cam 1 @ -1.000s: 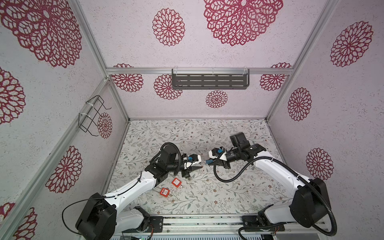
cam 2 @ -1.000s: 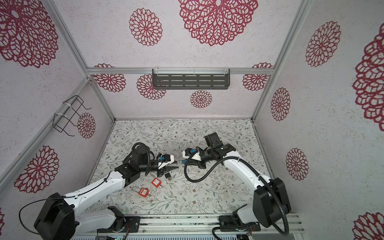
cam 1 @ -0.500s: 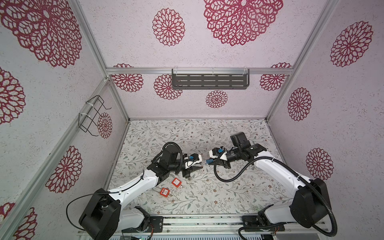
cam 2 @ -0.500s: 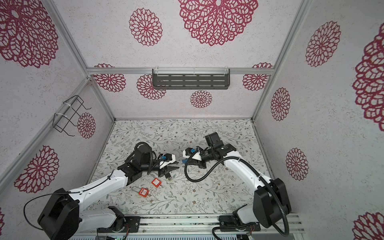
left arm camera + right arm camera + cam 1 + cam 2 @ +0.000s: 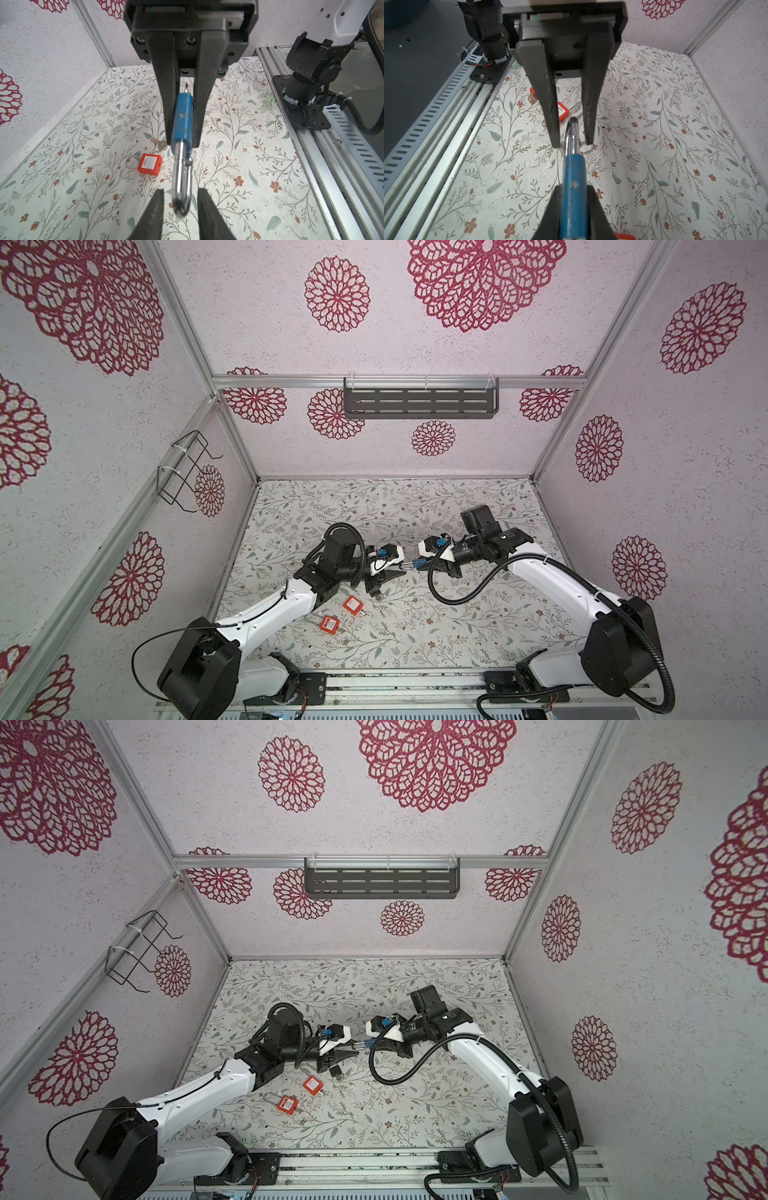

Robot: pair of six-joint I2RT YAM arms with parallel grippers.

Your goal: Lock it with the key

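A blue padlock (image 5: 573, 193) hangs in the air between both arms, above the middle of the floor. My right gripper (image 5: 573, 189) is shut on its blue body (image 5: 419, 563). Its silver shackle (image 5: 181, 193) points at my left gripper (image 5: 181, 214). That gripper is open, with the shackle's bow between the fingers (image 5: 153, 216) and a gap on each side. In the right wrist view the shackle (image 5: 572, 133) reaches in between the left arm's fingers. A small key (image 5: 159, 143) lies on the floor below. A bit of metal sticks out of the padlock's far end; what it is I cannot tell.
Two red padlocks (image 5: 352, 605) (image 5: 329, 623) lie on the floral floor near the left arm; one red padlock (image 5: 149, 164) shows under the right gripper. A dark shelf (image 5: 419, 404) hangs on the back wall and a wire rack (image 5: 185, 472) on the left wall. Metal rails (image 5: 332, 158) run along the front edge.
The left arm has shifted slightly and its jaws stand a little wider round the shackle. The right arm and the blue padlock have not moved.
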